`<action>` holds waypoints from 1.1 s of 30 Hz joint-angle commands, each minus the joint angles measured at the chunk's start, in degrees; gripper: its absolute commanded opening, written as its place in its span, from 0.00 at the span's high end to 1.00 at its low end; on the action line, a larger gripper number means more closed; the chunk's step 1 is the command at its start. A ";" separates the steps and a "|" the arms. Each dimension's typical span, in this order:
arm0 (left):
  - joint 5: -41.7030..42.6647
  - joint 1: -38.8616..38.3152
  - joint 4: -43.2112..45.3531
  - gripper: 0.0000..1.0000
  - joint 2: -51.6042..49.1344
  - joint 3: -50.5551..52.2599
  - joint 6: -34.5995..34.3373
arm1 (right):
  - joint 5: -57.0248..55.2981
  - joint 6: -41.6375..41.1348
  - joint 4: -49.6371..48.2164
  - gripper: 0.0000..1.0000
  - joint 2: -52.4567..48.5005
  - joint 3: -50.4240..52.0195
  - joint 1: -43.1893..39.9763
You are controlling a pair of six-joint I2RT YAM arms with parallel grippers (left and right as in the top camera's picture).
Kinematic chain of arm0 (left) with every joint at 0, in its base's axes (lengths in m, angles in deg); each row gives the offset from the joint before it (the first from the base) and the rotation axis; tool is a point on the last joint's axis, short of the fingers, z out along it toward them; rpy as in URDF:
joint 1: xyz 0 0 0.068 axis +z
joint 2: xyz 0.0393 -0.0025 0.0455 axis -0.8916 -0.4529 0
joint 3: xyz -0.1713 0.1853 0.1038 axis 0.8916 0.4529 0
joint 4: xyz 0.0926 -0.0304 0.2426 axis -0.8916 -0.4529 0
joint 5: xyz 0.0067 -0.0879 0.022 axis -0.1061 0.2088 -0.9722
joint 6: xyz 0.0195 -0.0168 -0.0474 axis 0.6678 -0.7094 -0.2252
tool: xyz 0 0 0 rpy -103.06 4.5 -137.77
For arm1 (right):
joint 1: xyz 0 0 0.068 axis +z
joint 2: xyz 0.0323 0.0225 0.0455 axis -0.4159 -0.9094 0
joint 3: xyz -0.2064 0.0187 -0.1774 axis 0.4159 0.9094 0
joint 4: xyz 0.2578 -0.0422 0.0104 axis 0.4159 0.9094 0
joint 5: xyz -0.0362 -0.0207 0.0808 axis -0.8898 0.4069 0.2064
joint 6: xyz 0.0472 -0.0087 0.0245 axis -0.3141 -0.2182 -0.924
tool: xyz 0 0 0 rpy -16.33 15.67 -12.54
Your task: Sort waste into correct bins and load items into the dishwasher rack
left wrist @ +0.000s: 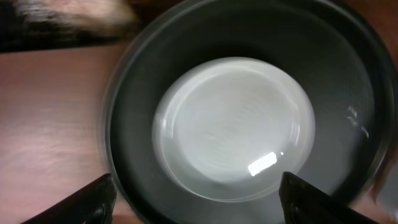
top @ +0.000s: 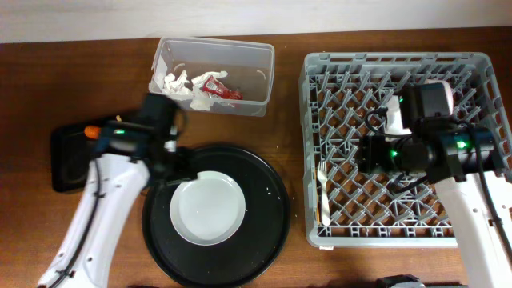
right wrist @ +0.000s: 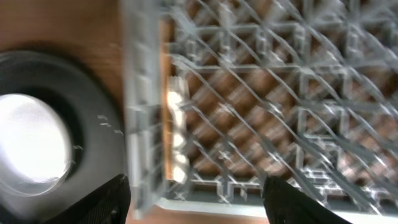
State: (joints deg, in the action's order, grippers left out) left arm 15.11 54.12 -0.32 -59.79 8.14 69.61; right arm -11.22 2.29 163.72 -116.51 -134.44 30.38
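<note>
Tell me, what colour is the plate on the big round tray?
The plate is pale green, almost white. The overhead view shows it best.

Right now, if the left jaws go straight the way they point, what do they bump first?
Most likely the pale green plate lying in the round black tray; the left gripper looks down at it, jaws open. How far away it is, I cannot tell.

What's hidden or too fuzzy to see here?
Overhead: the right arm covers part of the rack, so what stands beneath is hidden.
Overhead: the left arm hides much of the black tray.
Right wrist: blur smears the pale item at the rack's edge.
Left wrist: the top-left corner is blurred.
</note>
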 commanded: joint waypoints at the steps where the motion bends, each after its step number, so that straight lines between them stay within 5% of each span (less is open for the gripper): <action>1: -0.04 14.97 -2.40 0.16 1.44 -0.76 -0.17 | 10.01 2.60 -3.21 0.27 -0.85 -1.75 9.14; 5: 2.78 27.45 -2.95 0.13 1.42 -0.70 -0.59 | 9.35 -1.25 -8.59 0.27 -10.97 -1.73 26.18; 14: 2.78 28.09 -2.84 0.13 1.42 -0.66 -0.59 | 7.17 -11.76 -22.27 0.33 -40.70 -1.73 39.89; 17: 2.75 28.09 -2.80 0.13 1.42 -0.66 -0.59 | 6.10 -14.23 -24.20 0.55 -45.22 -1.73 41.22; 21: 2.75 28.09 -2.82 0.13 1.42 -0.66 -0.59 | 0.04 -16.50 -24.11 0.96 -45.46 -1.68 41.22; 27: 2.75 28.09 -2.84 0.13 1.42 -0.66 -0.59 | -4.50 -17.33 -21.90 0.96 -35.95 -3.13 38.38; 33: 2.75 28.09 -2.82 0.13 1.42 -0.66 -0.59 | -31.01 -16.96 -8.48 0.96 -12.20 -5.55 27.04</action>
State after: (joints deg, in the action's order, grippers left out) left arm 17.43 81.97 -3.08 -59.33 8.12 69.59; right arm -28.66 -14.54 153.05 -135.29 -138.94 61.22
